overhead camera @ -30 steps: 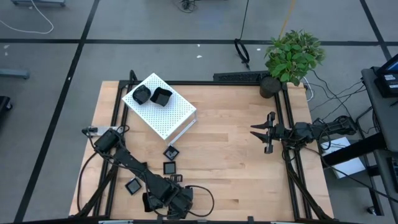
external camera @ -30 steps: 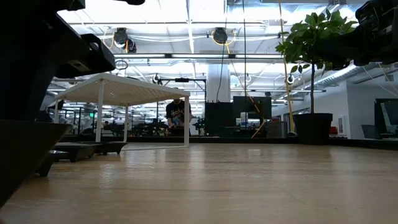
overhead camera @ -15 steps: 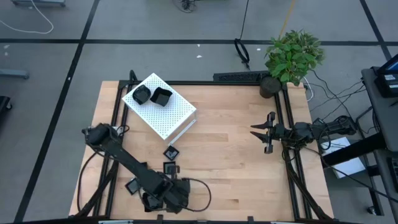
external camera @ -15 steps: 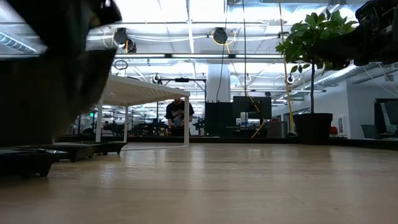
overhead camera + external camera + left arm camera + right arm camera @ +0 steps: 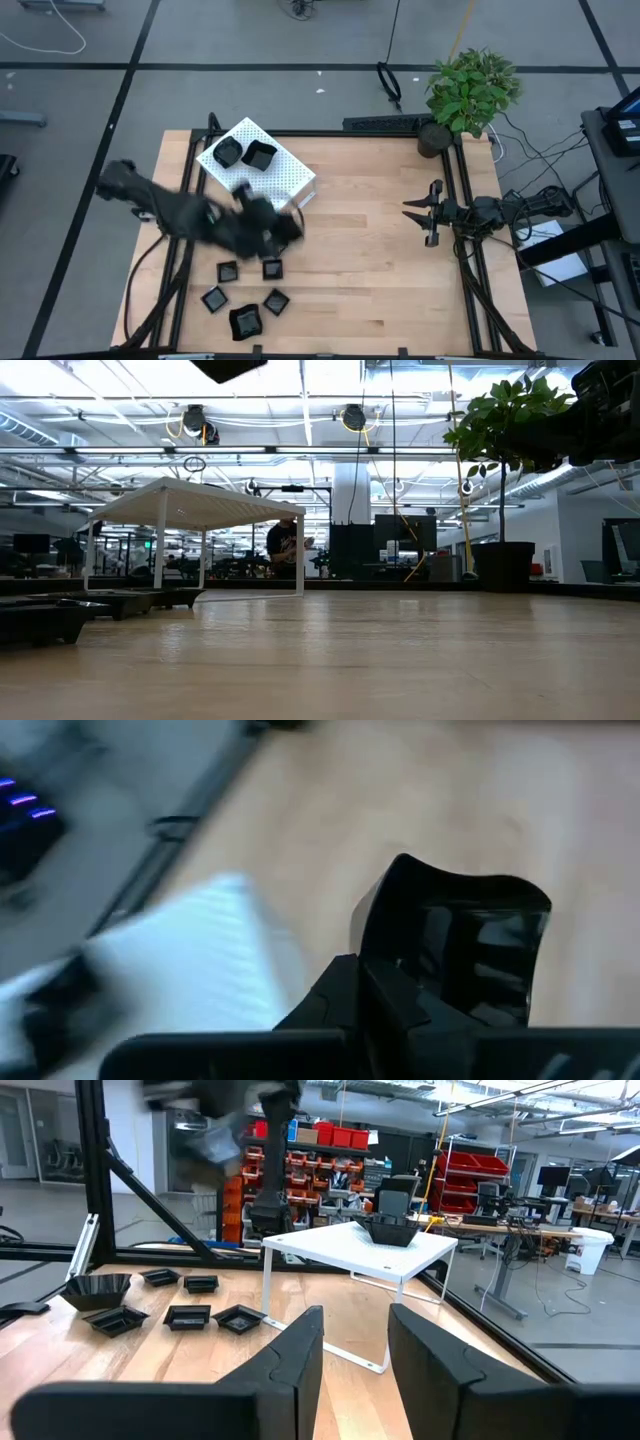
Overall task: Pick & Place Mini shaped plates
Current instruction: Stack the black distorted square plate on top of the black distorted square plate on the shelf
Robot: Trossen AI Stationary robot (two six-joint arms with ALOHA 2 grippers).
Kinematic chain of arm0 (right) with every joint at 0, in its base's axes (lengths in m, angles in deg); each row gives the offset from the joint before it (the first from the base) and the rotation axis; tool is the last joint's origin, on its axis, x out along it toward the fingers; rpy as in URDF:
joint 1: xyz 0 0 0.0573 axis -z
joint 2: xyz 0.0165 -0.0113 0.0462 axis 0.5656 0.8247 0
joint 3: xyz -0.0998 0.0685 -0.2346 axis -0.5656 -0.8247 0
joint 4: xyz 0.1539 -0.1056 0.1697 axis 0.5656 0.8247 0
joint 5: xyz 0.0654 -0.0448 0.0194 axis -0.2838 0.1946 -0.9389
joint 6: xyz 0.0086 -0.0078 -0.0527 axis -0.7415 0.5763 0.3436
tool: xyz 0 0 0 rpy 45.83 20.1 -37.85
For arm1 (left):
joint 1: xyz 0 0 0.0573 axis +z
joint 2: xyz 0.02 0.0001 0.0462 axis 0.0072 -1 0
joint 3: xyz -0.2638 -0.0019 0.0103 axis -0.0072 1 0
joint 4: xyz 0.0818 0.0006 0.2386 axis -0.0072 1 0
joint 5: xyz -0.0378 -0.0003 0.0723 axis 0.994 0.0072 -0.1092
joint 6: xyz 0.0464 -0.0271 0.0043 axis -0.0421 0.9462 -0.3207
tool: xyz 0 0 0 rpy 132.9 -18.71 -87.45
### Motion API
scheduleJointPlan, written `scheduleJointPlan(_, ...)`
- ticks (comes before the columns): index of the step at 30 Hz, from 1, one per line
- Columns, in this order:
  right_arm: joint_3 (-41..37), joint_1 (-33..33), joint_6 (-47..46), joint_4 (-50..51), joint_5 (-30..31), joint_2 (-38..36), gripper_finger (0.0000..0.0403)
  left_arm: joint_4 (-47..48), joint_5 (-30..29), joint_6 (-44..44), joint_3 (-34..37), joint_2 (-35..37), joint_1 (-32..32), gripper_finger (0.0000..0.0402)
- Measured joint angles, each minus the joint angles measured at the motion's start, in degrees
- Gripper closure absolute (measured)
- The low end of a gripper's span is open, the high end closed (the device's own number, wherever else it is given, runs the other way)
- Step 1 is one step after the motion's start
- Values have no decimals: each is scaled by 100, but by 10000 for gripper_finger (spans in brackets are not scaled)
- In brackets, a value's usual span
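Now my left gripper is clamped on one mini plate, left of the frame's centre beside the white perforated box.

I see two plates on the box in the upper left, and six loose plates on the table at the lower left. My right gripper waits at centre right, its fingers apart and holding nothing.

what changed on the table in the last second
The left gripper closed on a mini plate at the near edge and swung it up toward the white box. The right gripper, two plates on the box and six on the table stayed put.
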Motion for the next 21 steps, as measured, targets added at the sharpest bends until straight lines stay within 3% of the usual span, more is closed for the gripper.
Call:
scheduleJointPlan(6,0,0,0,0,0,0,300,331,24,49,0,1101,2001,400)
scheduleJointPlan(11,0,0,-2,0,0,0,300,248,424,131,-2,1506,3665,400)
scheduleJointPlan(15,0,1,-1,0,0,0,300,145,953,400,100,1472,4410,400)
scheduleJointPlan(21,0,1,-1,0,0,0,300,-471,1682,539,1163,1524,5176,400)
